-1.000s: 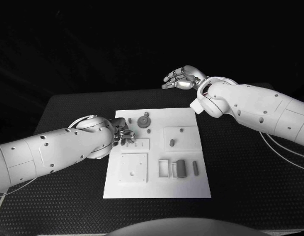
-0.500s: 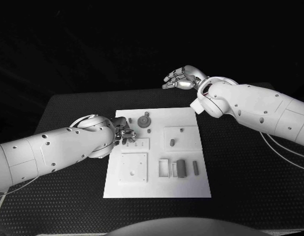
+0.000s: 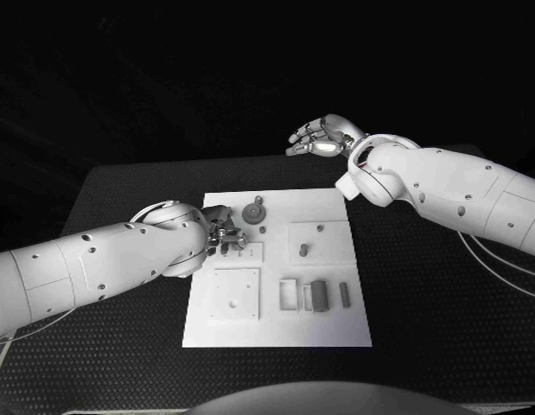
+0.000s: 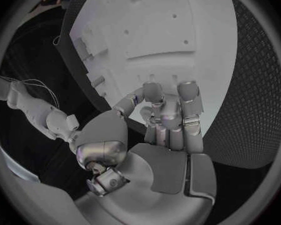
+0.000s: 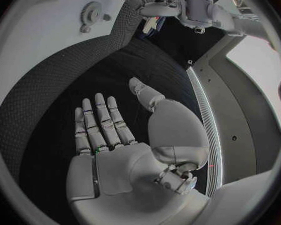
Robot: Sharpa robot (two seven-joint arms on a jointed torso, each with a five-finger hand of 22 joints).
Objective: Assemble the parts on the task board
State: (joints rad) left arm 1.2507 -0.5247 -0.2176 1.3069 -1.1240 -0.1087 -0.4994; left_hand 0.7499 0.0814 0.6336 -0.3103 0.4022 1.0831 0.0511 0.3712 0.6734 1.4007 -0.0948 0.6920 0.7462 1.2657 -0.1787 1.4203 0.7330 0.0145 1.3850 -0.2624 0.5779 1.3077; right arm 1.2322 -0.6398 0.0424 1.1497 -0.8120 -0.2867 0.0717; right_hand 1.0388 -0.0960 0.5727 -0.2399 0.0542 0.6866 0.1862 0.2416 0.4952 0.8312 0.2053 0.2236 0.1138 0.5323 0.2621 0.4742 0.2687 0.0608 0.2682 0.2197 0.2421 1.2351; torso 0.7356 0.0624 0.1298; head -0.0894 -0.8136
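Observation:
The white task board (image 3: 329, 324) lies in the middle of the black table. On it I see a grey gear (image 3: 256, 213), a small peg (image 3: 302, 251) in a square recess, a grey block (image 3: 318, 295) and a slim bar (image 3: 345, 294). My left hand (image 3: 224, 236) hangs over the board's left side, fingertips down above a small oblong plate (image 3: 250, 254). Its thumb (image 4: 129, 104) is bent toward the fingers; whether a part sits between them is hidden. My right hand (image 3: 321, 137) is raised beyond the board's far edge, fingers apart and palm (image 5: 118, 157) bare.
A flat square plate (image 3: 235, 294) and a white frame (image 3: 289, 296) sit in the board's near half. Black textured table (image 3: 442, 294) surrounds the board on all sides. In the right wrist view the gear (image 5: 90, 10) and the board (image 5: 40, 40) lie well away from that hand.
My left hand has edged a little to the right and nearer, further over the board's small oblong plate. The right hand and the parts have stayed where they were.

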